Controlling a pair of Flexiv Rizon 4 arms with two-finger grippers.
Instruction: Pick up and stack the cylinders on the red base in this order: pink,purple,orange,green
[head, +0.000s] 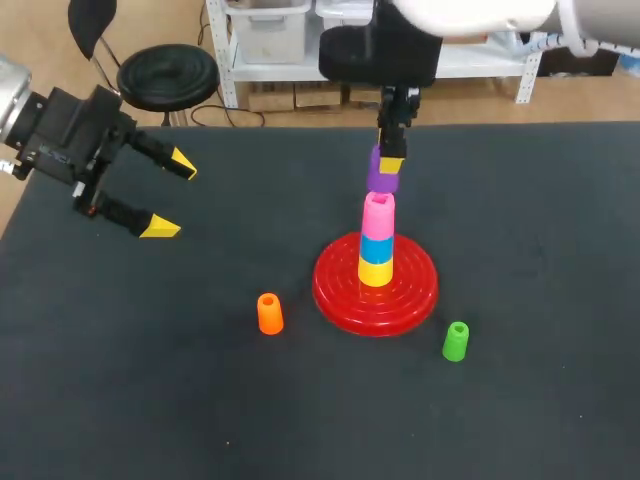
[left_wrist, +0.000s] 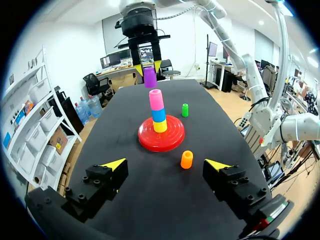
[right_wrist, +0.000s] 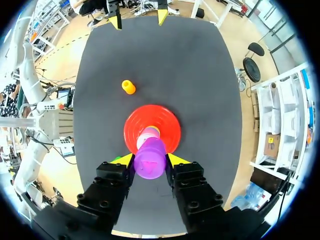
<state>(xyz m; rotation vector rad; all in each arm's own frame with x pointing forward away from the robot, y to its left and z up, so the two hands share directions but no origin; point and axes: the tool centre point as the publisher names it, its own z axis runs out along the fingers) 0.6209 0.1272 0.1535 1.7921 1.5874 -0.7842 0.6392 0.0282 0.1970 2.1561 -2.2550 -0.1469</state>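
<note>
1. Head view: a dark worktop (head: 540, 300) carries a round red base (head: 420, 285) at its middle. Stacked on the base, from the bottom up, are a yellow cylinder (head: 375, 270), a blue cylinder (head: 377, 245) and the pink cylinder (head: 378, 213).
2. The right hand (head: 389, 160) hangs directly over the stack. Its two fingers are clamped on the purple cylinder (head: 382, 180), which sits just above the pink one. The left wrist view appears to show a thin gap between them.
3. In the right wrist view, looking down along the fingers, the purple piece covers most of the pink top, so the two are roughly lined up.
4. The left hand (head: 171, 196) is at the far left, well apart from the stack, with its fingers spread wide and nothing between them.
5. The orange cylinder (head: 269, 313) stands upright just left of the base. The green cylinder (head: 455, 341) stands on the near right. Both wait on the worktop.
6. Risk, as I judge it: if the purple piece comes down slightly off centre, its rim could catch the pink top and tilt the tall, narrow stack.
7. If the fingers let go before it seats, it could tumble off and knock the orange or green piece away.
</note>
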